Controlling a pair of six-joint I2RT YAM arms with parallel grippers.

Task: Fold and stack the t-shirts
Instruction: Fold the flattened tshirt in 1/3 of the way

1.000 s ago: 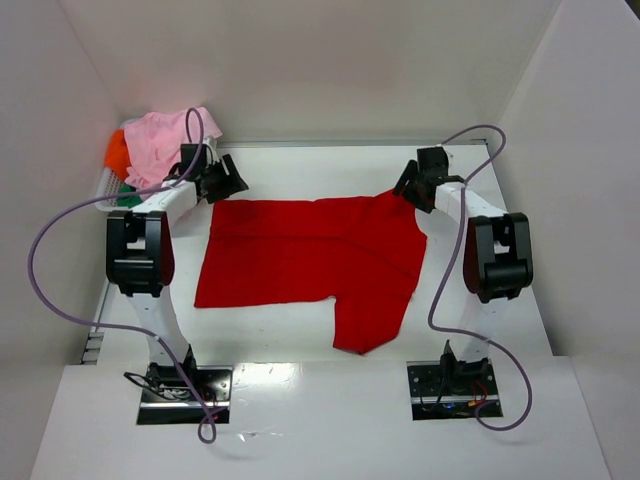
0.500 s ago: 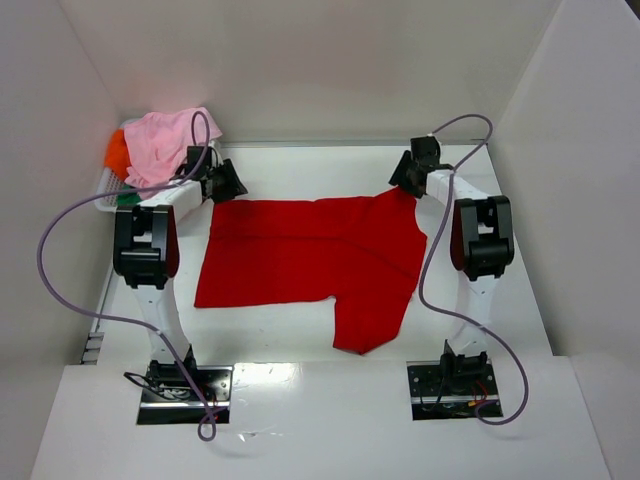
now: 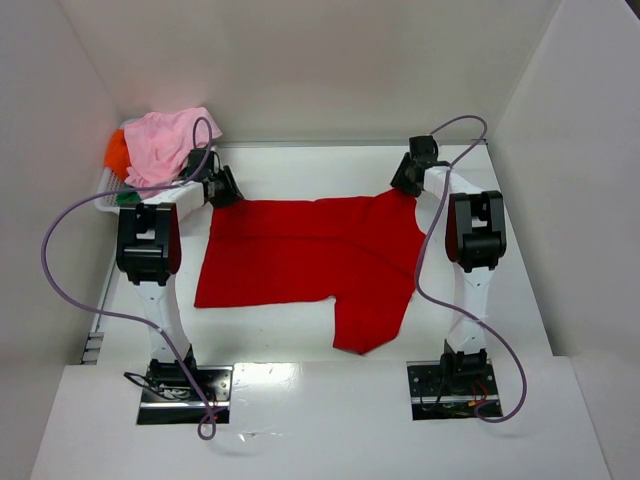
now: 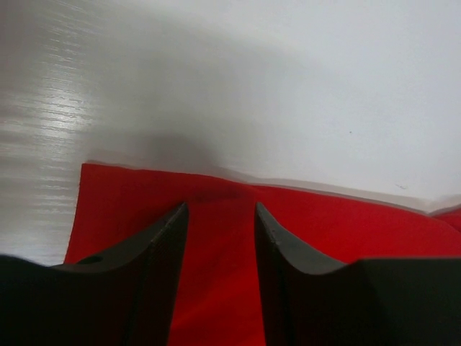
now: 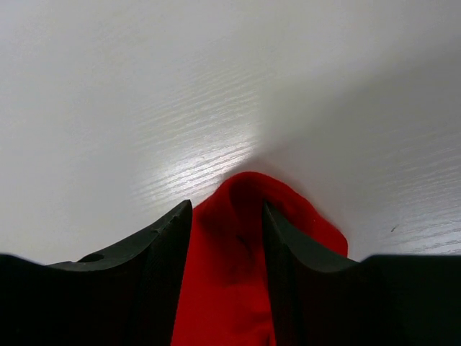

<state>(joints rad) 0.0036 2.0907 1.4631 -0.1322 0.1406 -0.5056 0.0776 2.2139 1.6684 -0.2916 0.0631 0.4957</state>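
The table point(image 3: 300, 165) is taken up mostly by the red t-shirt point(image 3: 300, 255), which is spread flat near its middle, one sleeve trailing toward the near edge. The pink t-shirt point(image 3: 165, 138), orange t-shirt point(image 3: 116, 152) and a glimpse of the green t-shirt point(image 3: 127, 198) are heaped at the far left corner, unfolded. The first fold of the red one is judged to be in hand.

The left gripper point(image 3: 222, 188) is set on the far left corner, with its fingers narrowly parted and cloth between them. The cloth is not yet pinched. The right gripper point(image 3: 405, 180) is closing on a bunched peak of the far right corner.

Next, both corners would need to be lifted together and carried toward the near edge, evenly.
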